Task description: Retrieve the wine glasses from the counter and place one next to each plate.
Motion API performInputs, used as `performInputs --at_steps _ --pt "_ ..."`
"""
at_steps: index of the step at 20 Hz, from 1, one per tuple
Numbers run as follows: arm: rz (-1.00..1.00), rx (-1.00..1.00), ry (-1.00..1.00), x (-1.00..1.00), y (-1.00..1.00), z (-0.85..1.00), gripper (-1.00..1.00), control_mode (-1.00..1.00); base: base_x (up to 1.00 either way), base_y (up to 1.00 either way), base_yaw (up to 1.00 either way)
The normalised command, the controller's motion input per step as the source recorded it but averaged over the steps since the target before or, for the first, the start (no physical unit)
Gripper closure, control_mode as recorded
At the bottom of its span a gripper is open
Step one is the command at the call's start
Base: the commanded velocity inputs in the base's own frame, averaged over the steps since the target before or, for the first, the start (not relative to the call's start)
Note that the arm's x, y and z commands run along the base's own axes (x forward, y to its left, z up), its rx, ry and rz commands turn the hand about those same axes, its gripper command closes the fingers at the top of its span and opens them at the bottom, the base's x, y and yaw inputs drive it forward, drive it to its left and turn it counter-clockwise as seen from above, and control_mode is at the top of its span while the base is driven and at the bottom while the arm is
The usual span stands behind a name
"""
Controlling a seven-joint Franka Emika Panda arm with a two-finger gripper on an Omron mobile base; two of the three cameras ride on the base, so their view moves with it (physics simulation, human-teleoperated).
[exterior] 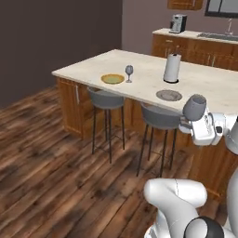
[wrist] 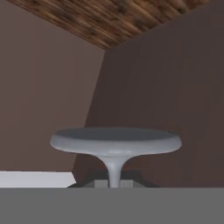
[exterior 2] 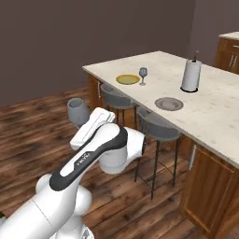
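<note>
Island counter [exterior: 139, 79] lies ahead of end effector [exterior: 194, 122]. It grips second wine glass [exterior: 194, 107] by the stem for carrying. First glass [exterior: 129, 71] stands beside yellow-rimmed plate [exterior: 112, 79]; grey plate [exterior: 168, 95], nearer, awaits one.

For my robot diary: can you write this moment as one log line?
gripper: shut on wine glass | other glass: beside yellow plate | grey plate: none beside

Dark plum walls [exterior: 56, 32], wood plank floor [exterior: 51, 158], beige-topped island [exterior: 148, 76] over brown cabinets, two grey stools [exterior: 106, 98]
</note>
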Motion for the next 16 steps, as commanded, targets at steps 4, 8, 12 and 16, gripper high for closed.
performInputs --at_steps 4,8,12,16 --pt "0.0 0.0 0.0 0.0 0.0 0.0 1.0 1.0 1.0 0.84 -0.66" --pt "0.0 0.0 0.0 0.0 0.0 0.0 1.0 1.0 1.0 0.85 -0.66" --pt "0.0 0.0 0.0 0.0 0.0 0.0 1.0 1.0 1.0 0.83 -0.66" --pt "0.0 0.0 0.0 0.0 0.0 0.0 1.0 1.0 1.0 0.69 -0.62"
